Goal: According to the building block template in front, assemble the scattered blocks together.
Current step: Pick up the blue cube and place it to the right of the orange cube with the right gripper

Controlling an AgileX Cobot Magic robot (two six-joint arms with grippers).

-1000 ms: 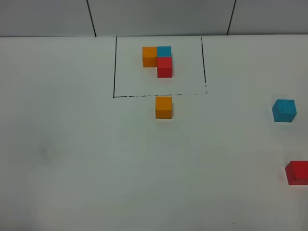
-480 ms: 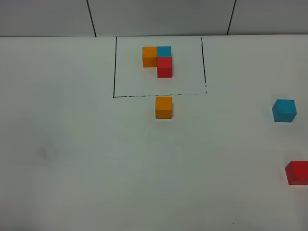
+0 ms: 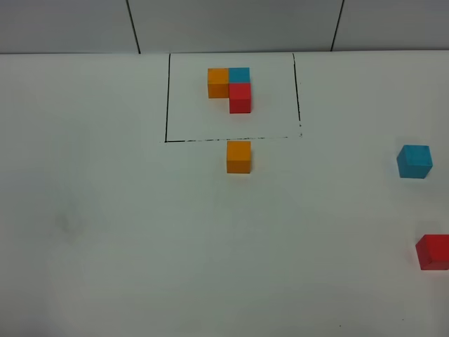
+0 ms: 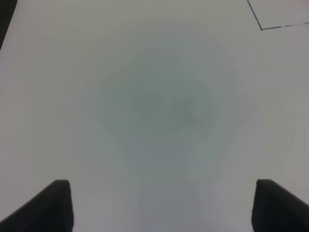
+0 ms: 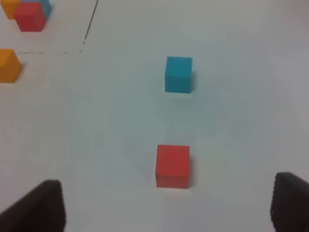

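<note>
The building block template, an L of orange, cyan-blue and red cubes, sits inside a black-line rectangle at the far middle of the table. Of the scattered blocks, the orange cube lies just in front of that frame, the cyan-blue cube is far right, and the red cube is at the right edge. In the right wrist view my right gripper is open, hanging short of the red cube with the cyan-blue cube beyond. My left gripper is open over bare table. Neither arm shows in the exterior high view.
The white table stretches wide to the left and front. A corner of the black frame line shows in the left wrist view. A grey panelled wall rises behind the table.
</note>
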